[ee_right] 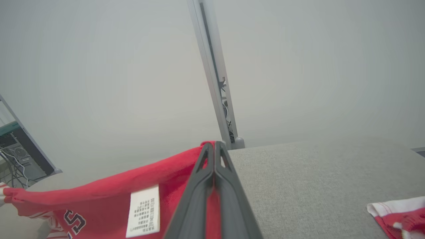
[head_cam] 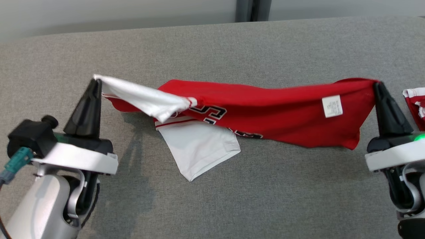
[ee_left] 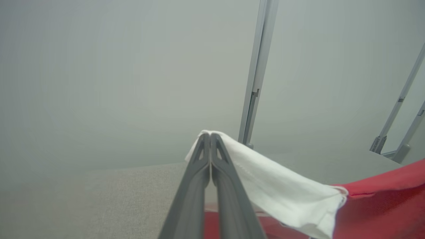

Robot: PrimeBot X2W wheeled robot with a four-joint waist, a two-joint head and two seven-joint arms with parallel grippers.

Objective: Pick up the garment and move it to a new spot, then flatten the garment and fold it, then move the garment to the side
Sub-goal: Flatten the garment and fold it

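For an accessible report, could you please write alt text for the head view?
A red and white garment is stretched between the grippers over a grey table: the left gripper holds a white sleeve, the right gripper a red corner. Its other white sleeve lies on the table, and another red and white cloth sits at the right.

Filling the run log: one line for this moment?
left gripper: shut on white sleeve | right gripper: shut on red edge | red-and-white jersey garment: stretched between grippers, second white sleeve on grey fabric table
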